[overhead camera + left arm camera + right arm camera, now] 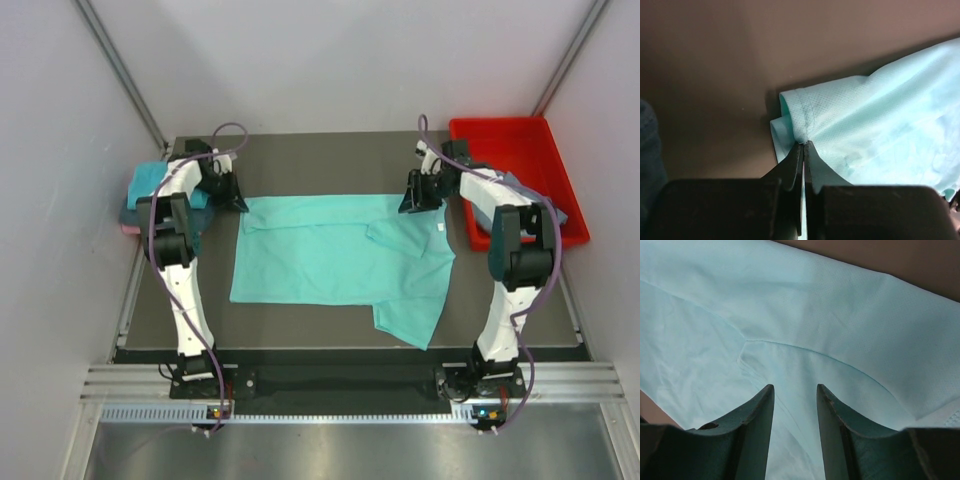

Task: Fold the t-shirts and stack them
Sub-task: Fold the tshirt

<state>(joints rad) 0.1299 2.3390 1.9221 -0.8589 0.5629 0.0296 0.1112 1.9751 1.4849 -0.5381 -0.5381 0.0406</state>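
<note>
A pale turquoise t-shirt (330, 255) lies spread flat on the desk (300, 160) with one sleeve folded onto its body, a folded teal t-shirt (150, 182) sits on a dark blue t-shirt (130, 228) at the desk's left edge, and a slate grey-blue t-shirt (540, 198) drapes over the red tray (500, 135).

Left end effector (804, 146) clamped tight; right end effector (795, 390) fingers apart.

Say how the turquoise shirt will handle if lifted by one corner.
Probably floppy: the turquoise t-shirt lies creased and folded over itself, so it should drape from the left gripper pinching its hem. Likely light, since the cloth looks thin.
</note>
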